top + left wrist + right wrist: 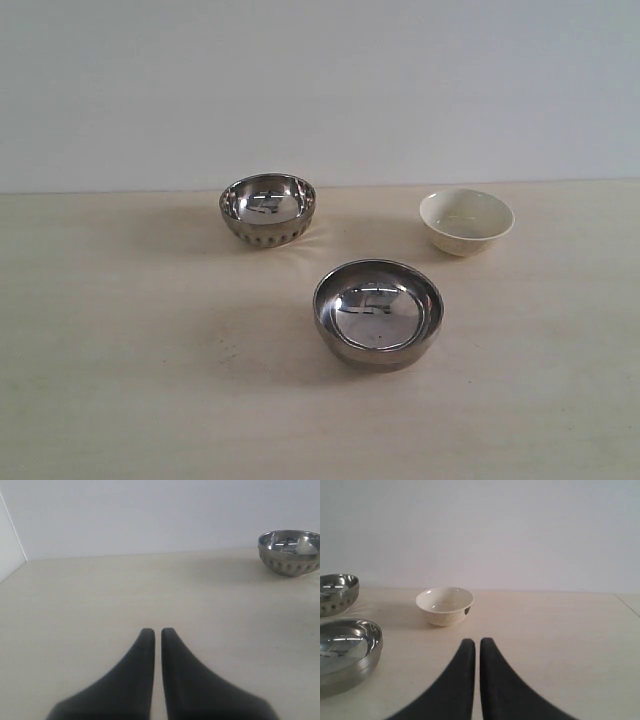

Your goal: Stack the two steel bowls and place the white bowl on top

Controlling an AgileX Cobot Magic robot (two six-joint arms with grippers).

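Note:
The wider smooth steel bowl [378,313] stands upright near the table's middle, also seen as the smooth steel bowl [345,652] in the right wrist view. The smaller ribbed steel bowl [267,208] sits behind it to the left, and shows as the ribbed bowl [290,552] and the ribbed bowl [336,593] in the wrist views. The cream-white bowl [466,220] stands at the back right, shown as the white bowl [445,605]. All three stand apart. My left gripper [154,631] is shut and empty, well short of the ribbed bowl. My right gripper [474,641] is shut and empty, short of the white bowl. Neither gripper shows in the exterior view.
The pale wooden table [140,380] ends at a plain light wall [320,90] behind the bowls. A side wall panel [9,545] shows beside the table in the left wrist view. A table edge [629,604] shows in the right wrist view.

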